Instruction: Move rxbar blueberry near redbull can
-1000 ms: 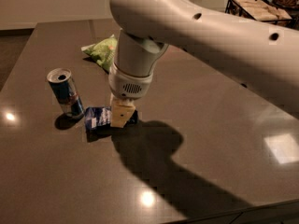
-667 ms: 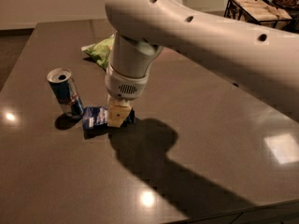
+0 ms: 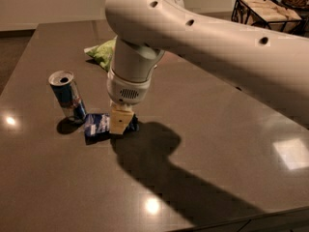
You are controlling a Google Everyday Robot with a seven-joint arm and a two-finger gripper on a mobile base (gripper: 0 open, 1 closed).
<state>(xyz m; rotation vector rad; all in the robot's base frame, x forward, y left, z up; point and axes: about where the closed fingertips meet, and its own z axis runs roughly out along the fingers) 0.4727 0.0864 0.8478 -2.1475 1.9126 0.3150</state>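
Observation:
The rxbar blueberry [image 3: 98, 124], a dark navy wrapper with pale lettering, lies on the dark table just right of the redbull can [image 3: 67, 95]. The can stands upright, blue and silver with an open silver top. My gripper [image 3: 120, 122] hangs from the big white arm [image 3: 193, 37], points straight down and is opening at the bar's right half. The bar's left end almost touches the can's base. The right end of the bar shows to the right of the gripper.
A green chip bag [image 3: 102, 52] lies behind the arm toward the table's back. A black wire basket [image 3: 265, 11] stands at the far right back. The table's front edge [image 3: 241, 221] runs along the lower right.
The gripper has shifted slightly left and down with the bar, bringing the bar closer to the can. The can and the chip bag have not moved.

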